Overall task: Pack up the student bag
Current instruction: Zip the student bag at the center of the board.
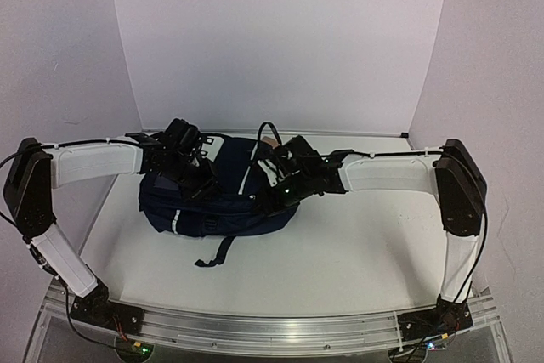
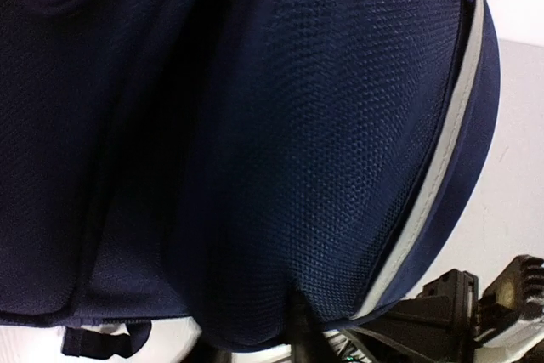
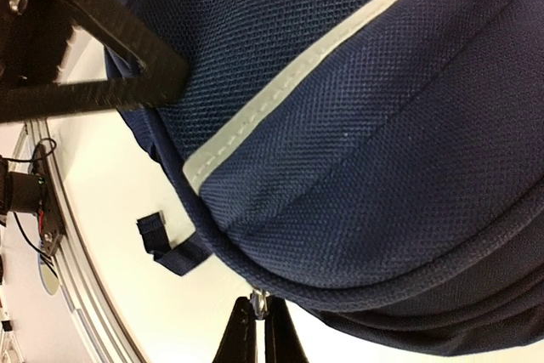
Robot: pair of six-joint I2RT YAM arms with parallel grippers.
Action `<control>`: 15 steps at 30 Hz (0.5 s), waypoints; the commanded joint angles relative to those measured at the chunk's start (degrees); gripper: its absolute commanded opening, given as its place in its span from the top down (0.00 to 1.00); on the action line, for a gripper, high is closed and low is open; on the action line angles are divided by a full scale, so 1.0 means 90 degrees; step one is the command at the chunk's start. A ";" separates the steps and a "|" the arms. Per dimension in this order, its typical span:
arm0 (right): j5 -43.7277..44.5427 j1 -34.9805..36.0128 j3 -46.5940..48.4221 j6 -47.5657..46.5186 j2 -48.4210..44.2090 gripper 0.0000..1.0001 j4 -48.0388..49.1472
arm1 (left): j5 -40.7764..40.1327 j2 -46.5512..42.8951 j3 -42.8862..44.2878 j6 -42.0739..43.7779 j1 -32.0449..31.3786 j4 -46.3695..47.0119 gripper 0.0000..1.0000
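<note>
Navy student bag (image 1: 223, 210) lies mid-frame on the desk (image 1: 357, 244), right fingers (image 3: 240, 342) pinching its little metal zipper pull (image 3: 259, 299), probably to unzip it for packing, left fingers (image 2: 299, 344) against the fabric, maybe bracing it, spread or not I can't tell.

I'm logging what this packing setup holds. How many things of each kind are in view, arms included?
Navy-blue fabric backpack: 1
Black-and-white robot arms, left and right: 2
Total: 3
</note>
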 commanded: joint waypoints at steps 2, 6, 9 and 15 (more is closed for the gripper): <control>-0.0357 -0.0101 -0.0149 -0.0370 -0.0299 1.00 0.0088 | -0.0273 -0.0363 -0.0008 0.0085 -0.0010 -0.0249 1.00; -0.0361 -0.0340 -0.0261 -0.0550 -0.0344 1.00 -0.0088 | -0.0344 -0.0585 -0.0094 0.0122 0.0003 -0.0717 1.00; -0.0338 -0.0556 -0.0338 -0.0756 -0.0383 1.00 -0.0223 | -0.0420 -0.0770 -0.0196 0.0130 0.0014 -0.1025 1.00; -0.0182 -0.1211 -0.0037 -0.1146 -0.0246 1.00 -0.0486 | -0.0463 -0.0973 -0.0322 0.0220 0.0035 -0.1441 1.00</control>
